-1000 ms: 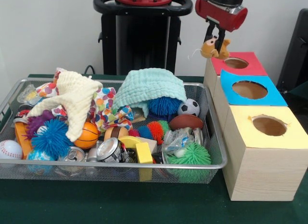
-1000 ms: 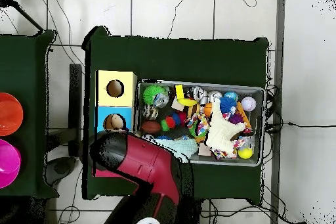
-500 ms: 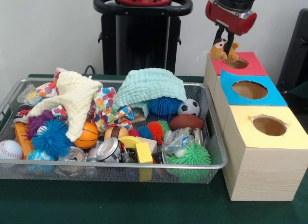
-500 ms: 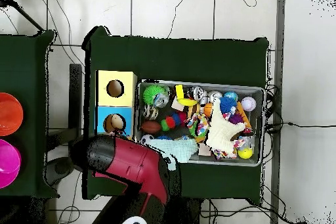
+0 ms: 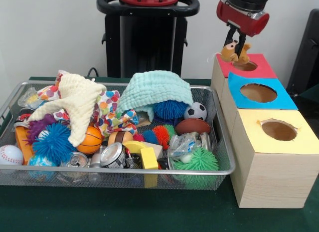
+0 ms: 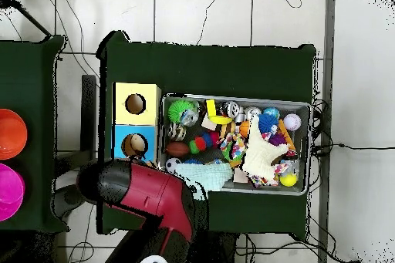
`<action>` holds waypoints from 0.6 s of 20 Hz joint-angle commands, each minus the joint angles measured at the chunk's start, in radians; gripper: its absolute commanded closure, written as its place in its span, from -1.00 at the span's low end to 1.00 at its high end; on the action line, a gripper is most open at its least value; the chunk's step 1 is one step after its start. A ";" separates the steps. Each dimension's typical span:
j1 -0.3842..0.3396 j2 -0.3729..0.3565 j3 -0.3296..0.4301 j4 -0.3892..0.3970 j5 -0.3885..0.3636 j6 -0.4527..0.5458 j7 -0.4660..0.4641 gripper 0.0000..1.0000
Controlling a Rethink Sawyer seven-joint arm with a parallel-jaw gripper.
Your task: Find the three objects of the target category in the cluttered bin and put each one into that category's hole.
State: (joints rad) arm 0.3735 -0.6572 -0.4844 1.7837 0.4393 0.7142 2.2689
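My gripper (image 5: 236,51) hangs over the left rim of the red box's hole (image 5: 247,66), shut on a small tan plush animal (image 5: 228,54) with a thin tail. The plush dangles just above the red box top (image 5: 261,70). In the overhead view my red arm (image 6: 143,194) covers the red box and hides the gripper and the plush. The wire bin (image 5: 124,170) to the left holds balls, spiky toys, cans and cloths.
A blue-topped box (image 5: 281,98) and a yellow-topped box (image 5: 301,139) stand in a row in front of the red one, each with a round hole. In the bin, a mint cloth (image 5: 157,90) and a cream cloth (image 5: 79,100) cover other items. Two bowls (image 6: 9,133) sit on a side table.
The gripper has carried the plush rightward and slightly down, from beside the red box to over the hole's edge. The bin's contents have not moved.
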 commanded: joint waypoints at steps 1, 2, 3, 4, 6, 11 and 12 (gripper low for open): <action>-0.017 0.024 0.041 0.093 0.028 -0.049 0.246 1.00; -0.021 0.020 0.046 0.106 0.032 -0.057 0.240 1.00; -0.022 0.018 0.048 0.115 0.033 -0.063 0.237 1.00; -0.021 0.015 0.049 0.123 0.035 -0.066 0.238 1.00; -0.016 0.010 0.051 0.135 0.039 -0.069 0.242 1.00; -0.004 -0.002 0.053 0.153 0.048 -0.069 0.253 1.00; -0.005 -0.005 0.058 0.161 0.055 -0.077 0.253 1.00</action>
State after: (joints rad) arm 0.3736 -0.6565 -0.4844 1.8322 0.4397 0.7121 2.2689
